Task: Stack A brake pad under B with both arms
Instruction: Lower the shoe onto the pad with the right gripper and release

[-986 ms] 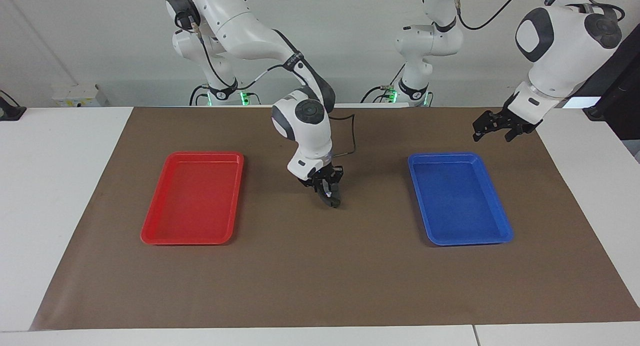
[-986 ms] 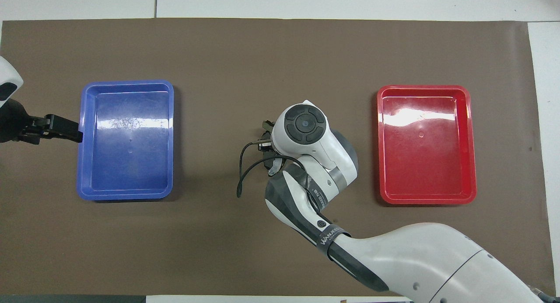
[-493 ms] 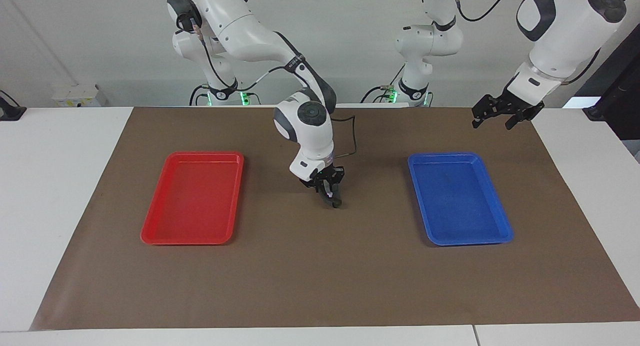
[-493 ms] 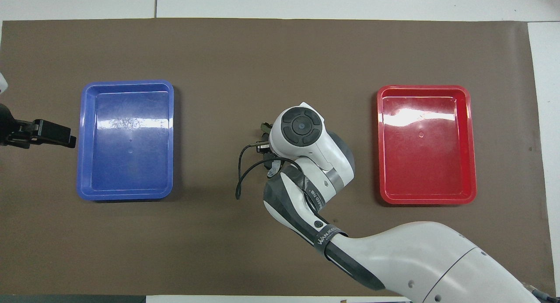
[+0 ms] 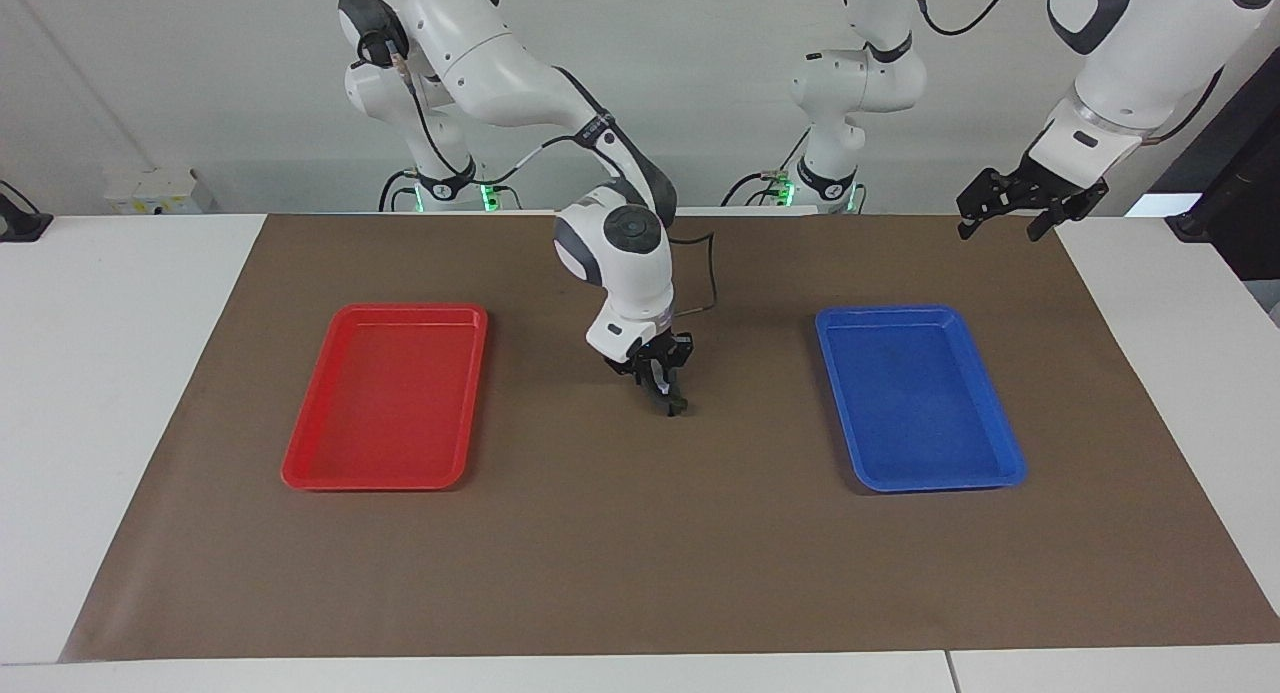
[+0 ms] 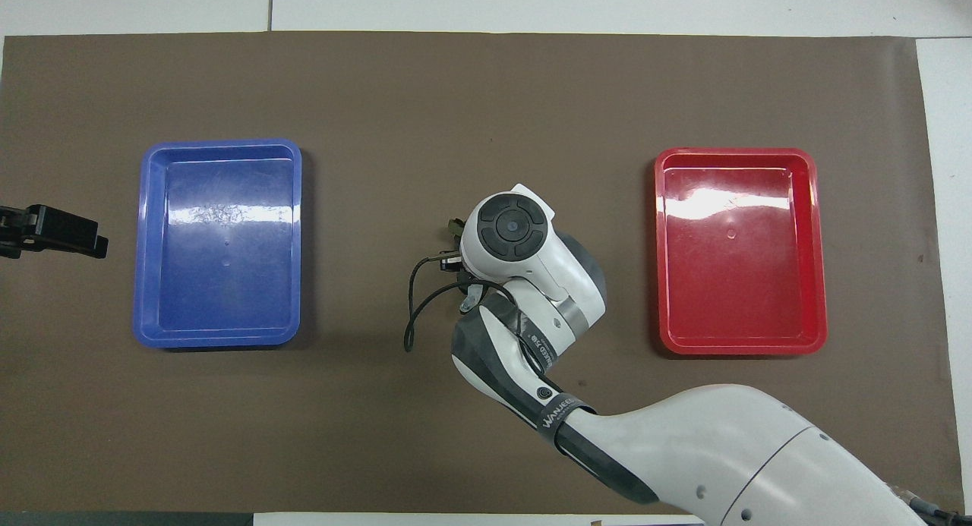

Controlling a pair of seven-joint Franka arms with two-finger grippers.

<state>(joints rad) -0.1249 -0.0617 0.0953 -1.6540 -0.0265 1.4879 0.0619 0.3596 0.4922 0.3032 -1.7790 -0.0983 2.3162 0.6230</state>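
My right gripper [image 5: 670, 401] is low over the middle of the brown mat, between the two trays. Its fingers are closed on a small dark piece, the A brake pad [image 5: 675, 407], whose lower end is at the mat. In the overhead view the right arm's wrist [image 6: 510, 230] covers the gripper, and only a small dark tip [image 6: 454, 226] shows beside it. The long crescent piece B is not in view. My left gripper [image 5: 1008, 211] is open and empty, raised above the mat's corner at the left arm's end, and shows in the overhead view [image 6: 57, 230] beside the blue tray.
An empty red tray [image 5: 300, 468] lies toward the right arm's end and an empty blue tray [image 5: 1005, 468] toward the left arm's end. A black cable [image 6: 416, 302] loops off the right wrist. The brown mat [image 5: 640, 573] covers the white table.
The left gripper has risen and drawn away from the blue tray toward its end of the table. The right gripper has shifted slightly toward the blue tray, still holding the dark piece.
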